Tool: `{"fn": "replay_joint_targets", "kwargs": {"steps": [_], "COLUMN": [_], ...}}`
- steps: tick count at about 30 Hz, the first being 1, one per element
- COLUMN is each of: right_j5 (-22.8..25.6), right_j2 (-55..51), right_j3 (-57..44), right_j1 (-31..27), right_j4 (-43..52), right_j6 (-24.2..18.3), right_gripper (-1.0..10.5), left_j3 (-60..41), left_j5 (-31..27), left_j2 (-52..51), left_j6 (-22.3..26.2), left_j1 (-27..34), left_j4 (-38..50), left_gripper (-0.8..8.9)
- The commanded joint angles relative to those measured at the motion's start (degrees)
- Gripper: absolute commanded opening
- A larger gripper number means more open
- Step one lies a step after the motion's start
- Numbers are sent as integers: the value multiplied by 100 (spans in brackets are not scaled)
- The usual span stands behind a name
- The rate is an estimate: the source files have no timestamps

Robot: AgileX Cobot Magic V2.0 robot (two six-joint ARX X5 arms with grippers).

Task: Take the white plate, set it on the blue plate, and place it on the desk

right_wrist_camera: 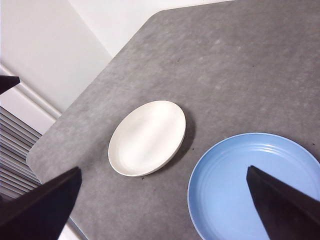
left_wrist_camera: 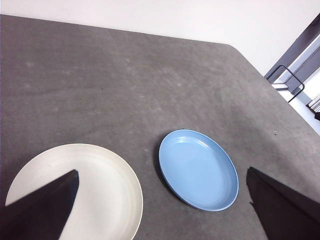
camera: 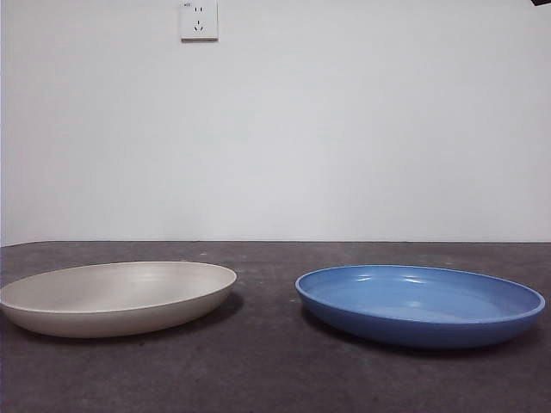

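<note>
The white plate [camera: 116, 295] lies flat on the desk [camera: 275, 379] at the left, and the blue plate [camera: 420, 301] lies at the right, a gap between them. Both plates hold nothing. My left gripper [left_wrist_camera: 162, 210] hangs high over the white plate [left_wrist_camera: 102, 190], open, with the blue plate [left_wrist_camera: 197, 170] beside it. High above the blue plate [right_wrist_camera: 235, 185] my right gripper [right_wrist_camera: 162, 210] is open too, with the white plate [right_wrist_camera: 147, 137] further off. In the front view only a black tip [camera: 541, 3] shows at the top right corner.
A wall socket [camera: 199, 20] sits on the white wall behind. The desk's rounded corner [left_wrist_camera: 235, 50] and a metal frame [left_wrist_camera: 287, 80] beyond it show in the left wrist view; the desk's other edge [right_wrist_camera: 45, 145] shows in the right wrist view.
</note>
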Motion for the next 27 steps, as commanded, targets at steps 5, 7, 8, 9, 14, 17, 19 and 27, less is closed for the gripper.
{"fn": "replay_joint_targets", "kwargs": {"steps": [5,7,8,9,14,17,19,27], "right_j5": [-15,-44,-46,-57,-59,-59,-59,-59], "right_j2": [20,20,20,20,20,20,20,20], "right_j3": [94,94,94,94,94,94,94,94], "right_j1": [20,20,20,20,20,31,31,31], "right_j4": [74,76,76,74,74,76,76,74], "right_j6": [-63,-63,-63,-63,-61,-61,-61,-61], "right_gripper": [616,616,616,616,616,616,616,616], "left_j3": [155,254,352,439,962,1176,1239,1250], "left_j5": [33,33,33,33,61,170,308,310], "left_j2": [177,361,527,678,1725,2411,2833,4459], "left_j6": [-332,-297,-243,-190,111,238,297,743], "left_j1": [22,101,162,212,490,682,772,1082], "left_j4": [-245,-463,-619,-750,-1397,-1547,-1539,-1427], "left_gripper": [680,680,680,680,679,679,679,649]}}
